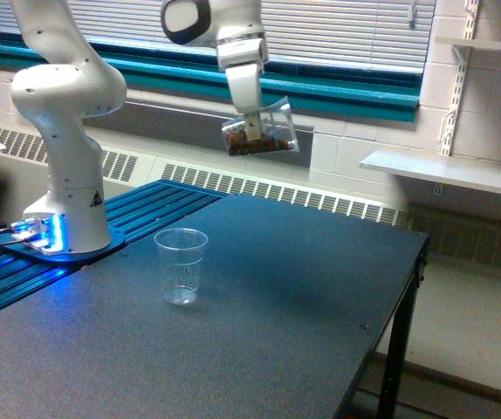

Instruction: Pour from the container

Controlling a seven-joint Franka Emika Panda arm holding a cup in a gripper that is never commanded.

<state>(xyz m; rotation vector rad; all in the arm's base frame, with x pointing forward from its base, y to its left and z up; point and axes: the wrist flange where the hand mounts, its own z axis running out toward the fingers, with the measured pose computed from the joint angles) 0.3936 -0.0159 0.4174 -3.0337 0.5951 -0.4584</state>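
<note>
The gripper (252, 127) hangs high above the far side of the dark table (303, 288), its fingers closed on the container (261, 133), a clear cup tipped nearly onto its side with its mouth toward the exterior view's right and brown nuts settled along its lower wall. A ribbed clear cup (181, 265) stands upright on the table, nearer and to the left of the container, well apart from it. The robot base (65, 166) rises at the far left. Nothing lies between container and ribbed cup. A white shelf (447, 171) and window blinds (346, 30) line the far wall.
</note>
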